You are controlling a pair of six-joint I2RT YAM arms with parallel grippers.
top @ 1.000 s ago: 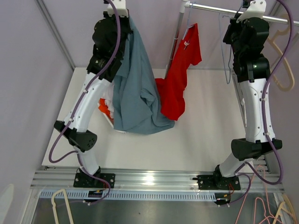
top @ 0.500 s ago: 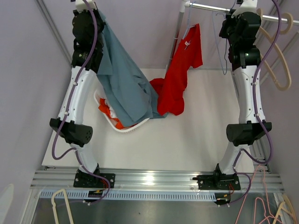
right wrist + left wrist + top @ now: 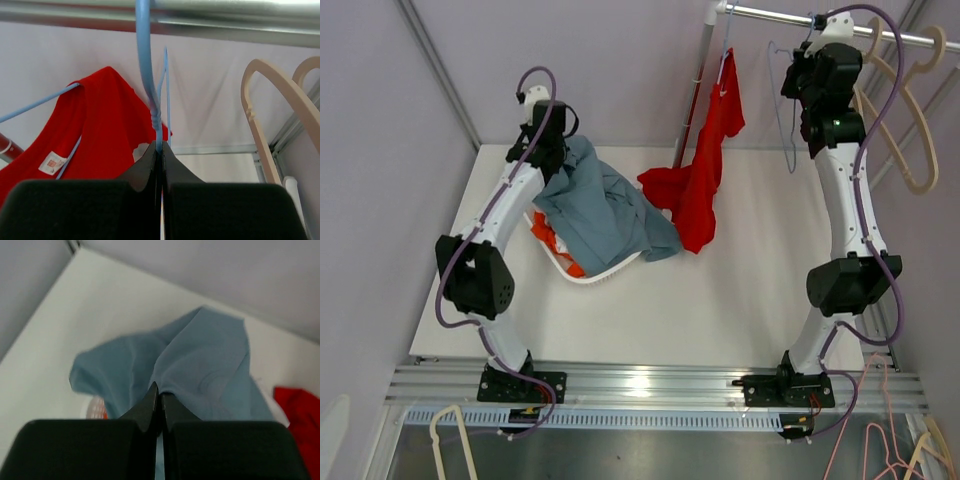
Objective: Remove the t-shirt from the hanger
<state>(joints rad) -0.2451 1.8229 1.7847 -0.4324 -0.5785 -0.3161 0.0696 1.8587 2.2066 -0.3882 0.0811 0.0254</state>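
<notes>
Grey-blue cotton now lies heaped over the white basket on the desk. From above, my left arm, raised high a second ago with the t-shirt dangling, has dropped low, so the t-shirt is off its blue hanger and nearly delivered. A red shirt hangs from the rail, its hem on the desk. My left wrist view shows my left end effector pinched tight on a fold of the t-shirt. My right wrist view shows my right end effector closed on the hanger's twisted neck; releasing the cloth looks like all that remains.
</notes>
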